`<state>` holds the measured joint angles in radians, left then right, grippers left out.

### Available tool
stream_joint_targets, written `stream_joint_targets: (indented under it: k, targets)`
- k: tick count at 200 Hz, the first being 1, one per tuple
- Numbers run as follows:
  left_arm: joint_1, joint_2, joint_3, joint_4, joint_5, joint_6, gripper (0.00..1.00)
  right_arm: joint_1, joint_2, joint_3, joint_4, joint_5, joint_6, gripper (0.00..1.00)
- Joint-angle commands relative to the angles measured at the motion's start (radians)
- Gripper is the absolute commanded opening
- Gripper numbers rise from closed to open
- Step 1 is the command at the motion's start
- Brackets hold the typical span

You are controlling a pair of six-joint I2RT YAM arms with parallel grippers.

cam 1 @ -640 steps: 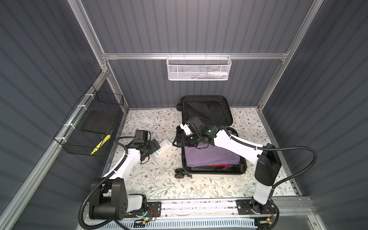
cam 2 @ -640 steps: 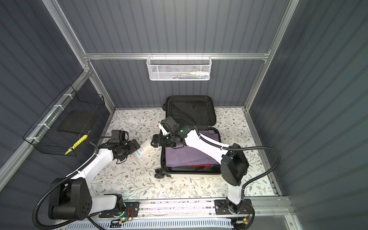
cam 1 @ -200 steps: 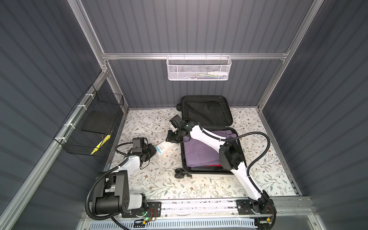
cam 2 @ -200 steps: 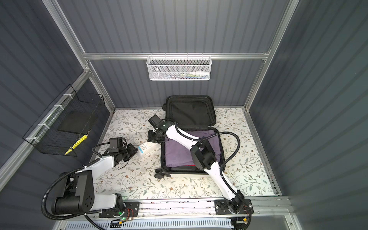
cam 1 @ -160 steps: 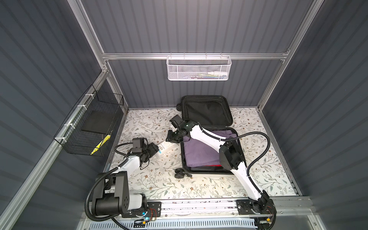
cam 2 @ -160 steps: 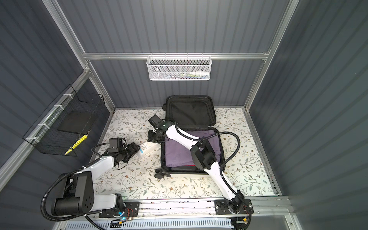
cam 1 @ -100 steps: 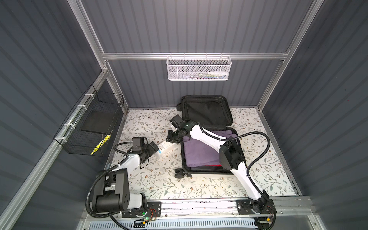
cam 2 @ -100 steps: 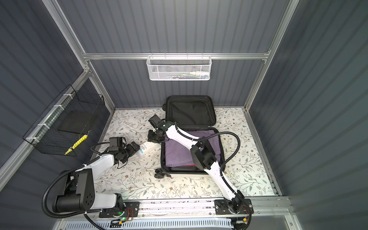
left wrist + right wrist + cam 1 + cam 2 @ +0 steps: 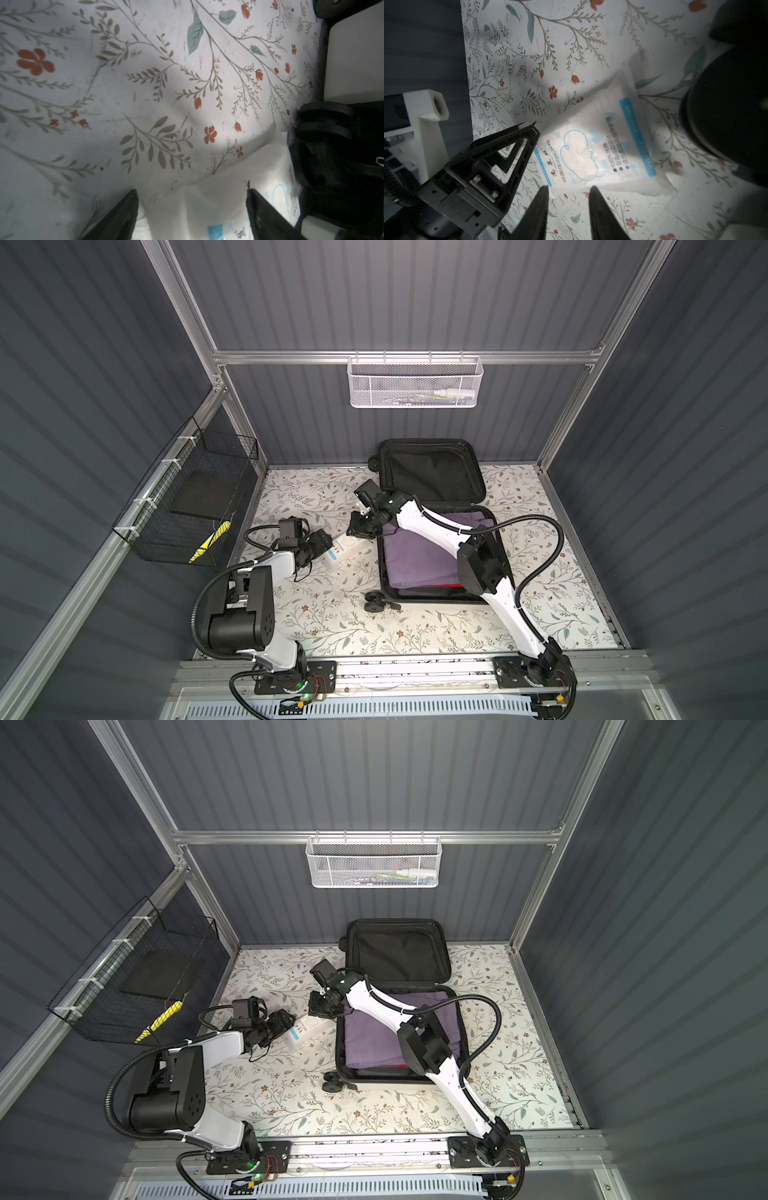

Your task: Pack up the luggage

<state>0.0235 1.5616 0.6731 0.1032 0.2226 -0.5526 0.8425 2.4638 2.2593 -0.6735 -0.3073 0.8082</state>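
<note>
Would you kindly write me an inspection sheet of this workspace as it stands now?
Surface: floral-patterned table top, lightly scuffed.
Job's things: small white hard-shell suitcase lies open, black-lined lid swung toward the back wall, folded purple garment inside; white plastic packet with blue print lies flat beside it.
Clutter: nothing seen.
Grippers: left gripper open at the packet's end; right gripper partly open at its long edge.
Cables: left black corrugated hose and right hose loop freely.
Surroundings: white mesh basket on the back rail; black wire basket on the left wall, yellow item inside; dark ribbed walls.
</note>
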Motion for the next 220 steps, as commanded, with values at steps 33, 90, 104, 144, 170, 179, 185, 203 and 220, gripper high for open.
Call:
stream_joint_targets:
  k: [33,90,104,144,170,179,185,203,220]
  targets:
    - [0.007,0.028,-0.066,0.11,0.079,-0.017,0.59,-0.018,0.066,0.005,-0.098,0.023,-0.006,0.35]
    - [0.007,0.009,-0.066,0.11,0.087,-0.02,0.14,-0.019,0.066,0.006,-0.098,0.021,-0.005,0.35]
    - [0.007,-0.002,-0.057,0.091,0.09,-0.014,0.05,-0.02,0.062,0.008,-0.098,0.016,-0.007,0.35]
    - [0.008,-0.065,-0.028,0.033,0.099,-0.01,0.0,-0.028,0.032,0.035,-0.098,-0.005,-0.019,0.38]
    - [0.007,-0.13,0.002,-0.009,0.099,-0.023,0.0,-0.04,0.002,0.073,-0.113,-0.019,-0.036,0.44]
    - [0.007,-0.153,0.015,-0.023,0.1,-0.027,0.0,-0.044,-0.012,0.081,-0.119,-0.019,-0.042,0.46]
    - [0.007,-0.168,0.024,-0.032,0.1,-0.029,0.0,-0.047,-0.024,0.082,-0.119,-0.019,-0.046,0.48]
    - [0.007,-0.208,0.055,-0.062,0.1,-0.034,0.0,-0.058,-0.061,0.081,-0.122,-0.019,-0.059,0.56]
    - [0.007,-0.242,0.086,-0.087,0.128,-0.037,0.0,-0.07,-0.092,0.076,-0.13,-0.018,-0.08,0.65]
